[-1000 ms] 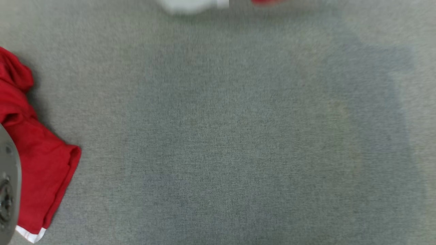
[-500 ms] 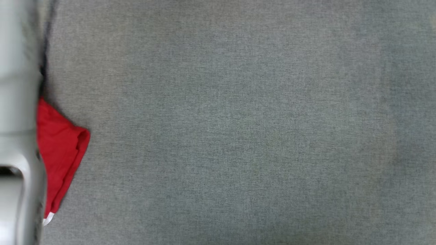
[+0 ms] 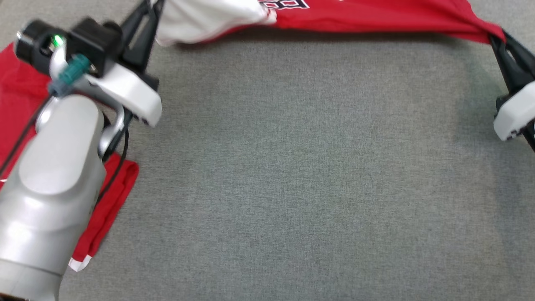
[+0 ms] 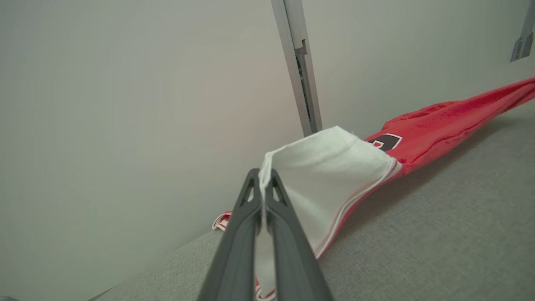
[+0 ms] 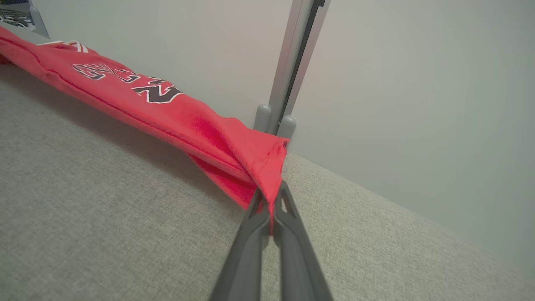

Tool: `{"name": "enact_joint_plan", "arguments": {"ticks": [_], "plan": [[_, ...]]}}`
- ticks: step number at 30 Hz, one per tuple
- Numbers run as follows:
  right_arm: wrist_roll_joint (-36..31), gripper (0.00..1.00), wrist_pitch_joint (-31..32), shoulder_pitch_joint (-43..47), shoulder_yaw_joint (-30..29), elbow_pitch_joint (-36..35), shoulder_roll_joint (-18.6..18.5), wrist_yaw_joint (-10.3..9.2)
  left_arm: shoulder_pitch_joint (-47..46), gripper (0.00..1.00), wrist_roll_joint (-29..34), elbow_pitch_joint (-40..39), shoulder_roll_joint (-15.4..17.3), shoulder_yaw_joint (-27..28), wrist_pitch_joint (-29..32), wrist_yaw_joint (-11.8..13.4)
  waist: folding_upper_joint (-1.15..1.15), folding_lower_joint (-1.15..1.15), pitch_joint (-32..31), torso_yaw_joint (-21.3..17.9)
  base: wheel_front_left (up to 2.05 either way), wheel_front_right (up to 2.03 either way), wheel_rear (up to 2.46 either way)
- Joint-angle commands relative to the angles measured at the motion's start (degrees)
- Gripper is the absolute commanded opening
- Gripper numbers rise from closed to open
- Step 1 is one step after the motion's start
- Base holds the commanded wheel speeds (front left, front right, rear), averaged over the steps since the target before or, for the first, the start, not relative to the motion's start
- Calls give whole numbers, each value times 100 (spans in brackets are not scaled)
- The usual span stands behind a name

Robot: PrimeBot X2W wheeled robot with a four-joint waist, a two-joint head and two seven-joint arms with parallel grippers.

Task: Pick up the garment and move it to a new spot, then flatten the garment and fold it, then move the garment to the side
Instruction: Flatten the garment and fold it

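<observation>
Two grippers hold one garment [image 3: 376, 16] strung between them along the far edge of a grey woven surface [image 3: 292, 167]. Left gripper [image 4: 262, 177]: fingers pressed together on a white panel edged with thin striped piping. Right gripper [image 5: 271, 196]: fingers pinching a bunched red corner. Between the two, the cloth forms a sagging, creased red band bearing dark block letters outlined in white. A second red cloth [image 3: 113, 188], white-trimmed, lies folded beneath the pale left arm [image 3: 54, 167]. A smooth wall and a metal post [image 4: 299, 62] stand behind.
</observation>
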Motion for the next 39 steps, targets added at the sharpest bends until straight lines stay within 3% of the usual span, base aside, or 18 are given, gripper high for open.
{"name": "enact_joint_plan", "arguments": {"ticks": [1,6,22,32,39], "plan": [[170,0,-27,161,139,-13,-115,-6,131,0,-29,42,112,-115,-25,-4,0,0,-193,66,0,0,0],[631,0,-13,439,773,-85,-380,-6,552,0,-79,150,374,-793,-25,-4,0,0,-510,114,0,0,0],[1076,0,-22,940,2310,-105,-823,-9,1175,0,-529,-67,1122,-2521,-25,-4,0,0,-1418,148,0,0,0],[1441,0,90,1589,2663,-554,-1245,-9,1441,0,-1213,-782,1725,-3574,213,-1,0,0,-1948,164,0,0,0],[1511,0,186,2099,2696,-1109,-1594,-9,1850,0,-1783,-1621,2226,-3666,551,15,0,0,-2224,54,0,0,0]]}}
